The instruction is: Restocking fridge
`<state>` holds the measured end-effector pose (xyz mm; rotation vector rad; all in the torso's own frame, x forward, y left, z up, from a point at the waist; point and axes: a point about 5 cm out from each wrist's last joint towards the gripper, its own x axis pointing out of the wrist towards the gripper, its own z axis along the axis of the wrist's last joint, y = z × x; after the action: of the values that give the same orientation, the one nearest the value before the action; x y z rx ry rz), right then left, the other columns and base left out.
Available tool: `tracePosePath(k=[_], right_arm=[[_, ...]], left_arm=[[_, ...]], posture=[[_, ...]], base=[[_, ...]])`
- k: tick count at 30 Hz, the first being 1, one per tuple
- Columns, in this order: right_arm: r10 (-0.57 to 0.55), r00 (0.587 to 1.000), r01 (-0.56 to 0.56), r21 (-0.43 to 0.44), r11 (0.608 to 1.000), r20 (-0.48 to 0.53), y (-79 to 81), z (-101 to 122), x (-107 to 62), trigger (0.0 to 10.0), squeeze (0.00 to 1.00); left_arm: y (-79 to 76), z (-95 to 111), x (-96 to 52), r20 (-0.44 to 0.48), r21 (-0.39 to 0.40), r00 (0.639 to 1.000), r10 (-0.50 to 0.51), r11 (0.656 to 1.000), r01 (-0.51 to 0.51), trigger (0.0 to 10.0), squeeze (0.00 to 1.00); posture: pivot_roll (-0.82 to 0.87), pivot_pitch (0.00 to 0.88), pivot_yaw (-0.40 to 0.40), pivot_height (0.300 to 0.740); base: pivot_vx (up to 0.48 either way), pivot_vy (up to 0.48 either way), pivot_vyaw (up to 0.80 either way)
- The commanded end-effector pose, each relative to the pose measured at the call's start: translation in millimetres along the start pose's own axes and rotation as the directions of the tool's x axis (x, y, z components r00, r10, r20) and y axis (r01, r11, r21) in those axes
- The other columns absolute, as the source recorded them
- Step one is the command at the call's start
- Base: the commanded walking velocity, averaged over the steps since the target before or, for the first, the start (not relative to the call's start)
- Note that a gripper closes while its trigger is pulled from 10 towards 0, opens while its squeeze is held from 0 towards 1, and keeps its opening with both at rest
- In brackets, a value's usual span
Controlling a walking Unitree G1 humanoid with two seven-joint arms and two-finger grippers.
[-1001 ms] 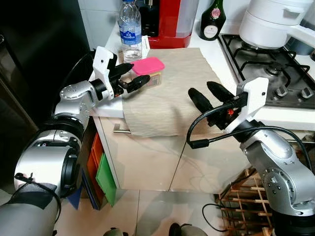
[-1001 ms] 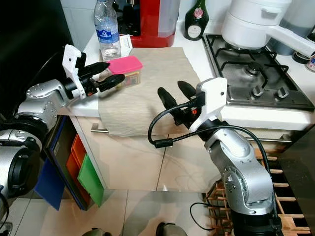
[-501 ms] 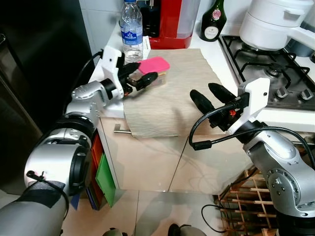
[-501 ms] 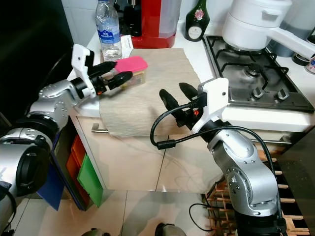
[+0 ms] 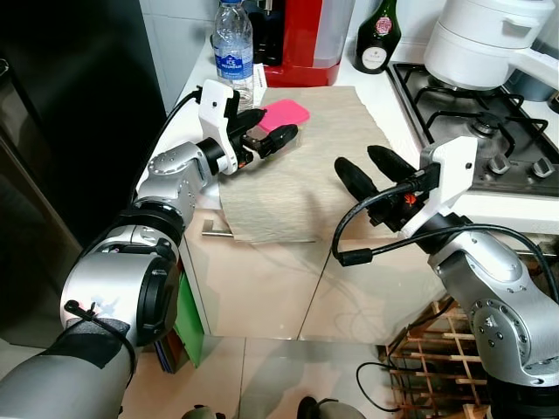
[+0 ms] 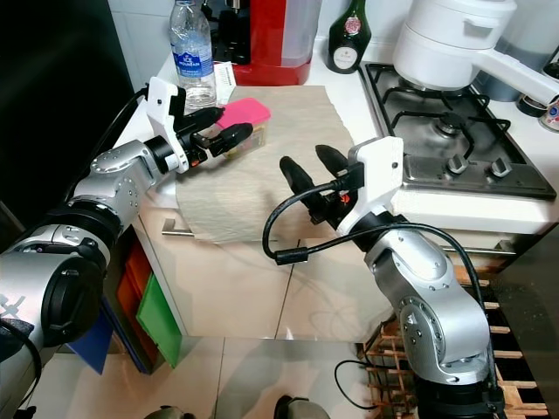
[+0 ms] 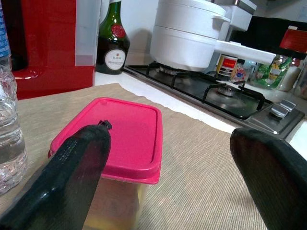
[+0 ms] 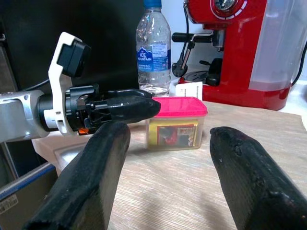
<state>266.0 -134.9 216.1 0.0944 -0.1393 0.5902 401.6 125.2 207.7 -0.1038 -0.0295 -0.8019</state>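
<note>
I am lining the left gripper (image 5: 266,131), fingers spread, around the pink-lidded container (image 5: 284,114) on the beige mat (image 5: 297,175) by the water bottle (image 5: 232,48), touching it and pushing it to the right; right gripper (image 5: 376,170) hovering open nearby.
</note>
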Motion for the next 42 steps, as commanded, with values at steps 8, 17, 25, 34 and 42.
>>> tracePosePath(k=[8,17,25,34,42], right_arm=[[-0.009,1.000,0.009,0.008,1.000,0.002,3.3,0,-2.0,10.0,0.00],[-0.008,1.000,0.008,0.013,1.000,0.004,4.7,-1,-0.3,10.0,0.00],[-0.004,1.000,0.005,0.018,1.000,-0.001,6.1,-3,0.2,10.0,0.00],[-0.005,1.000,0.005,0.017,1.000,-0.008,7.2,-5,-0.8,10.0,0.00],[-0.006,1.000,0.006,0.019,1.000,-0.010,8.2,-7,-0.6,10.0,0.00]], left_arm=[[3.3,-15,0.4,-0.149,0.067,0.982,0.117,0.992,-0.108,10.0,0.00],[10.2,-6,0.2,-0.123,0.140,0.967,0.221,0.969,-0.204,10.0,0.00],[11.2,14,2.7,-0.017,0.110,0.980,0.199,0.975,-0.196,10.0,0.00],[9.7,29,4.3,0.044,0.102,0.989,0.142,0.984,-0.146,10.0,0.00],[11.7,20,0.7,0.005,0.111,0.988,0.153,0.982,-0.153,10.0,0.00]], posture=[[-0.29,0.051,-0.003,0.740],[-0.28,0.055,0.001,0.740],[-0.27,0.058,0.003,0.740],[-0.27,0.064,0.007,0.740],[-0.27,0.066,0.014,0.740]], base=[[0.000,0.000,0.00],[0.000,0.000,0.00],[0.000,0.000,0.00],[0.000,0.000,0.00],[0.000,0.000,0.00]])
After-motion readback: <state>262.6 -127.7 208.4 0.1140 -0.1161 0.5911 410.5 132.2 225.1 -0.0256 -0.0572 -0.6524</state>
